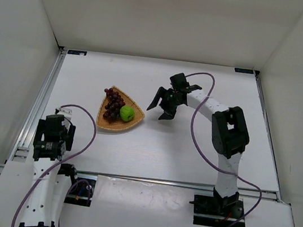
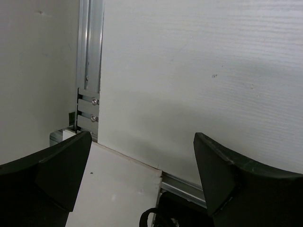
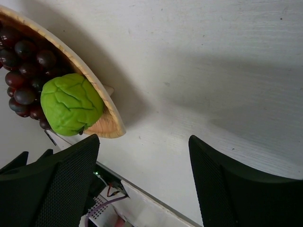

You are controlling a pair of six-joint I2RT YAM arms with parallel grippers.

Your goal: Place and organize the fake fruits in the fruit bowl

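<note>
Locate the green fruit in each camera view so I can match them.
Top external: green fruit left of centre, in the right corner of the basket.
Left wrist: not in it.
Right wrist: green fruit at left, against the basket rim.
Shared landmark: grapes beside it.

Grapes [image 1: 113, 103] and round fruit [image 1: 127, 113] side by side in basket [image 1: 102, 121]

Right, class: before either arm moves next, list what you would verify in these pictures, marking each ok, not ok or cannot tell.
1. Green fruit inside the basket: ok.
2. Grapes inside the basket: ok.
3. Right gripper with fingers open, holding nothing: ok.
4. Left gripper open, empty, apart from the basket: ok.
5. Green fruit, lying against the rim, settled firmly: cannot tell.
</note>
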